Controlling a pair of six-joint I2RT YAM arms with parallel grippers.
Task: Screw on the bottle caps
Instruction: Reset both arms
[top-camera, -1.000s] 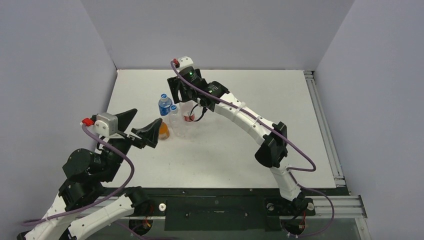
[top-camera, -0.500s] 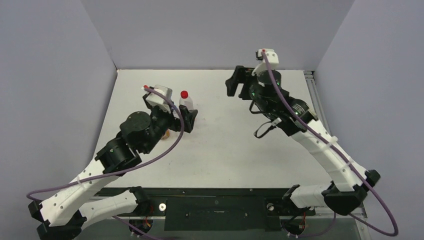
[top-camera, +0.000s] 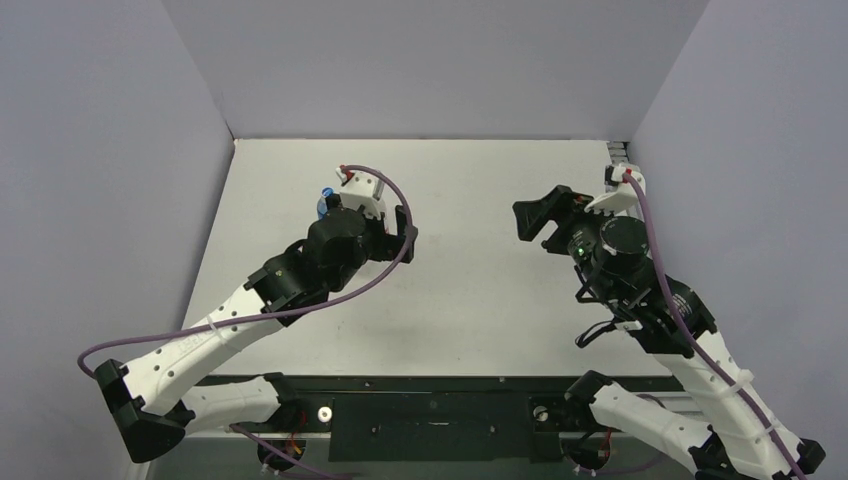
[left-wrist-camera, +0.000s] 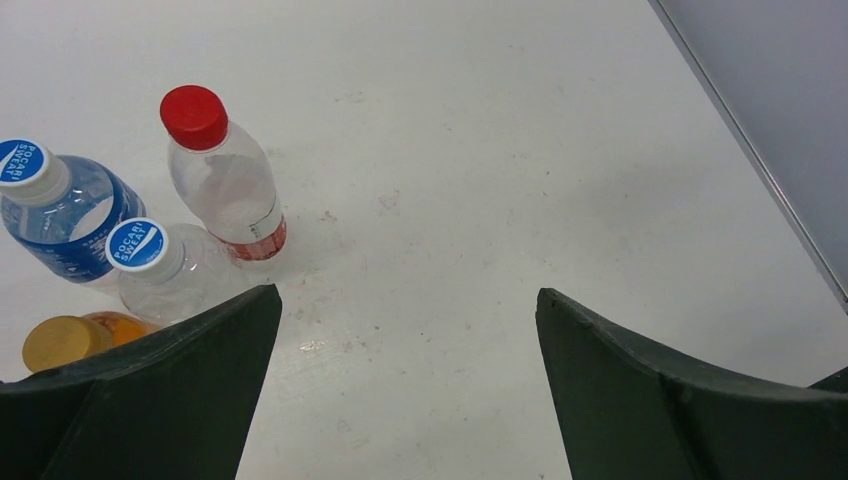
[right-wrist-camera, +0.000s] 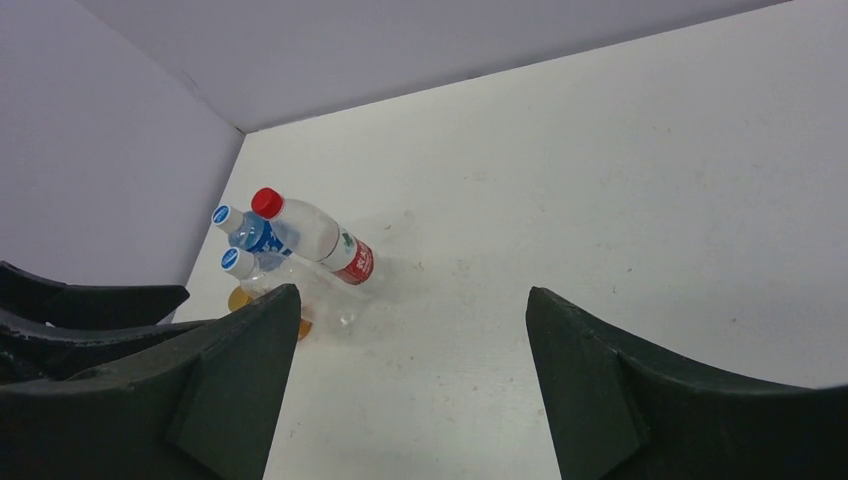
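Jaws spread wide on left gripper (left-wrist-camera: 407, 300) and right gripper (right-wrist-camera: 412, 295).
I see red cap (left-wrist-camera: 194, 116), blue cap (left-wrist-camera: 22, 162), second blue cap (left-wrist-camera: 137, 244), orange cap (left-wrist-camera: 55, 342) seated on clustered bottles (left-wrist-camera: 225, 190).

Right of the red-capped bottle (left-wrist-camera: 225, 185), the table (left-wrist-camera: 520, 170) lies open up to the wall (left-wrist-camera: 780, 80). On its left, three more bottles (left-wrist-camera: 75, 215) crowd close, with no clear gap between them.

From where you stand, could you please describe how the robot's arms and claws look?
The left arm and right arm are white tubes with black joints; a purple cable loops along each. The left claw and right claw have two broad, dark, wedge-shaped fingers. A green light glows near the right wrist.
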